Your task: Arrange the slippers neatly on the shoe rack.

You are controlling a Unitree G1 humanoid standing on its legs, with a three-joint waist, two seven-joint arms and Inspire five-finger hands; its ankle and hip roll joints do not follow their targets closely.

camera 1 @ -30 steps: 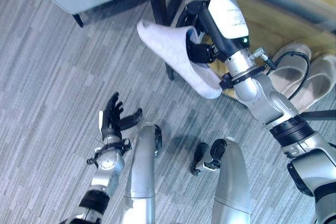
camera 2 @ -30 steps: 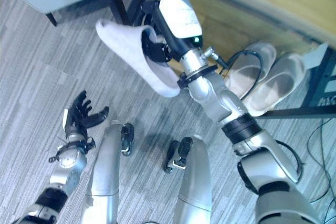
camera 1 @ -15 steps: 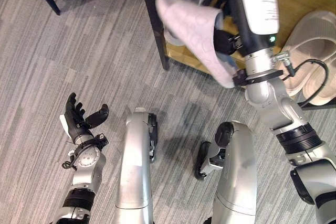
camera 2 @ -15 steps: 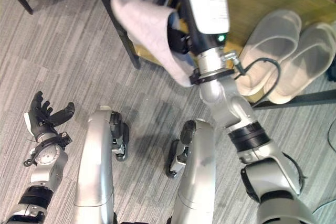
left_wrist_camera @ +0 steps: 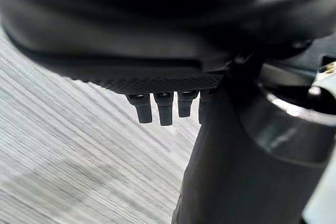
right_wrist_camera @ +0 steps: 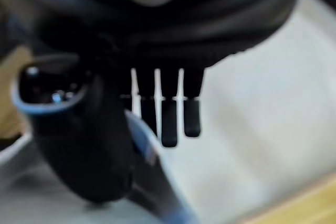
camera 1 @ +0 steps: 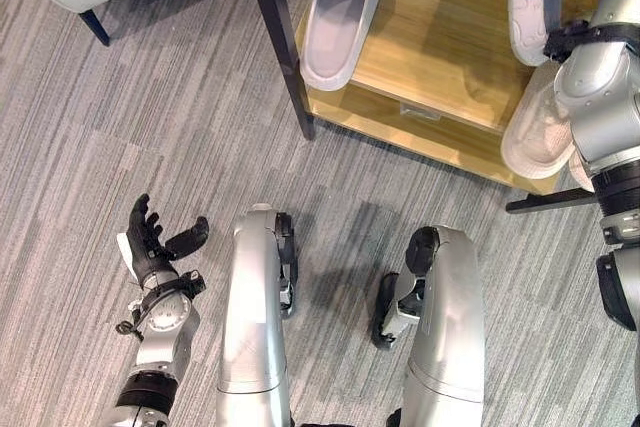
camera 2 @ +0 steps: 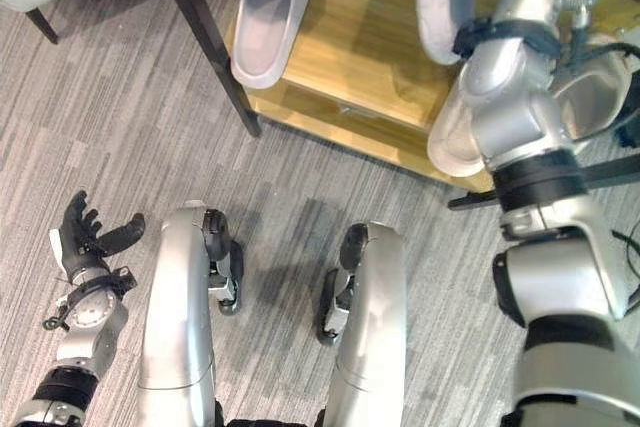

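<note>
Grey carpet [camera 1: 120, 127] lies nearest, and over it the left hand [camera 1: 150, 245] hovers idle with its fingers [camera 1: 139, 215] spread and nothing in them — much as it did a second ago. Beyond it stands the shoe rack [camera 1: 440, 57], its wooden shelf now carrying a white slipper [camera 1: 336, 9] at the left end, sole down. A moment ago the right arm held the second white slipper [camera 1: 528, 2] out over the carpet in front of the rack; now that slipper is above the shelf's right part, heel pointing toward the robot. The right hand [right_wrist_camera: 163, 108] is at it: the wrist view shows its fingers [right_wrist_camera: 169, 121] hanging straight over the white upper, thumb alongside, though whether they grip it I cannot tell. A beige slipper [camera 1: 540, 132] sits lower, behind the arm. Judging by this, placement is nearly done — letting go and squaring the pair remain.
</note>
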